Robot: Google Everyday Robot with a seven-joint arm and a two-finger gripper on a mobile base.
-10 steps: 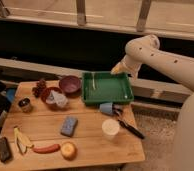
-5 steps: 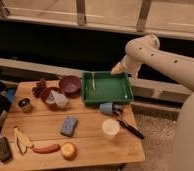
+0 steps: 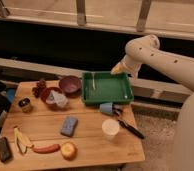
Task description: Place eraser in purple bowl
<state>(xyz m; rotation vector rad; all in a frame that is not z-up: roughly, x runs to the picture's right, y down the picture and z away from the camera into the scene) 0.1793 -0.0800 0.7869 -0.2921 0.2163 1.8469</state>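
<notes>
- Nothing has shifted since a second ago; arm and objects sit as they were.
- Eraser (image 3: 3,149) lies flat at the front-left corner of the table (image 3: 90,145), just left of the banana peel (image 3: 20,140), untouched.
- Purple bowl (image 3: 70,84) stands at the back, against the red bowl (image 3: 49,95), beside the green tray (image 3: 106,89).
- Gripper (image 3: 118,68) hovers over the tray's far right corner, jaws spread, holding nothing, well apart from the eraser.
- Step in hand: the approach, not yet begun. Next move likely calls for a long reach across the table, then a descent onto the eraser.
</notes>
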